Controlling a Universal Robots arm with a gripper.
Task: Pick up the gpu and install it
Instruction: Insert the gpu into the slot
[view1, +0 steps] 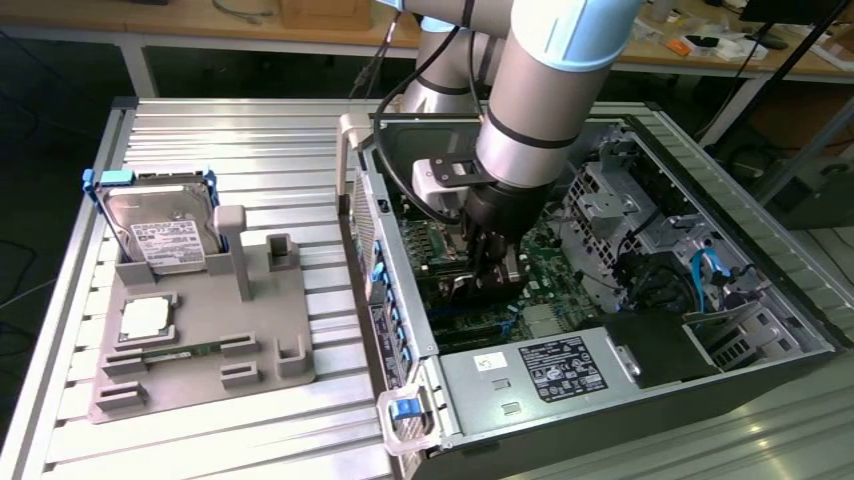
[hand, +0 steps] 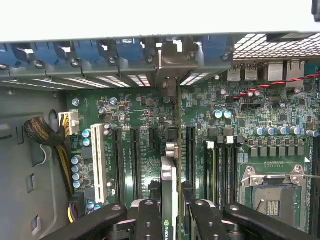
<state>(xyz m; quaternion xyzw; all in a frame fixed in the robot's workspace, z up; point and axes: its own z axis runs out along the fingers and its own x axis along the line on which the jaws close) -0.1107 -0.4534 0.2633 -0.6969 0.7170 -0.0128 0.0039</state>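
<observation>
The gpu (hand: 169, 180) stands edge-on over the green motherboard (hand: 150, 115), between two black expansion slots. Its silvery end bracket (hand: 172, 62) reaches the case's rear slot openings. My gripper (hand: 172, 222) is shut on the card, one black finger (hand: 148, 220) on each side of it. In the exterior view the gripper (view1: 487, 262) is down inside the open computer case (view1: 801, 330), and the dark gpu (view1: 470, 288) shows just below the fingers, close to the board. Whether the card sits in a slot, I cannot tell.
A grey fixture (view1: 267, 320) at the exterior view's left holds a silver hard drive in a blue frame (view1: 154, 228), a processor (view1: 144, 318) and a green memory stick (view1: 174, 352). Inside the case are a white slot (hand: 100, 160), a cable bundle (hand: 45, 132) and a processor socket (hand: 272, 192).
</observation>
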